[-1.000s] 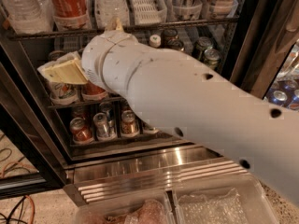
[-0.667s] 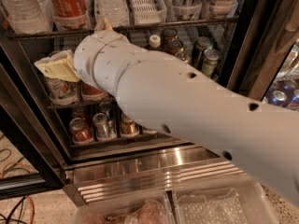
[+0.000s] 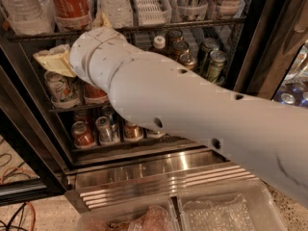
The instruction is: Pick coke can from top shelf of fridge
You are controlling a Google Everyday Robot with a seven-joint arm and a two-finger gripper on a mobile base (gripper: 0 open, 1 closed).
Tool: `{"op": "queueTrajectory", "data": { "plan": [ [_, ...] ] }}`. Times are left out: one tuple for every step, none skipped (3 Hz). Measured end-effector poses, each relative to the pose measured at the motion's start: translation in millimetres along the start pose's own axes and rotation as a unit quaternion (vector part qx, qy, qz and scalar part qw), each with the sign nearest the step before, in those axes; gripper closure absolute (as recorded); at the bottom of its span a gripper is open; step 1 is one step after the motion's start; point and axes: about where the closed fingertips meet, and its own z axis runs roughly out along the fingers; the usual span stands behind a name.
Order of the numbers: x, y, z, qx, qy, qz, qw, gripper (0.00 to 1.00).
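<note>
The coke can (image 3: 70, 4), red with white script, stands in a clear lane tray on the top shelf (image 3: 192, 25) of the fridge (image 3: 159, 173), whose door stands open. My gripper (image 3: 57, 57), with cream-coloured parts, is at the left end of the thick white arm (image 3: 192, 105). It sits just below the top shelf's front edge, under and slightly left of the coke can. The arm hides much of the middle rack.
Water bottles (image 3: 114, 4) and a white lane tray (image 3: 150, 4) flank the coke can. Cans (image 3: 211, 61) stand on the middle rack and more cans (image 3: 84, 134) on the lower one. Black door frame (image 3: 260, 42) at right. Clear bins (image 3: 221, 211) below the ribbed steel base.
The arm and gripper have shifted a little to the left and slightly up, closer under the top shelf. Nothing in the fridge has moved.
</note>
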Motion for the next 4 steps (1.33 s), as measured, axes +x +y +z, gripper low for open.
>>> {"op": "queueTrajectory", "data": {
  "plan": [
    [-8, -10, 10, 0.028, -0.015, 0.010, 0.9994, 0.18],
    [-21, -19, 22, 0.049, -0.032, 0.019, 0.9981, 0.07],
    [-32, -22, 37, 0.062, -0.049, 0.035, 0.9962, 0.17],
    [-34, -22, 48, 0.067, -0.057, 0.050, 0.9949, 0.35]
  ]
}}
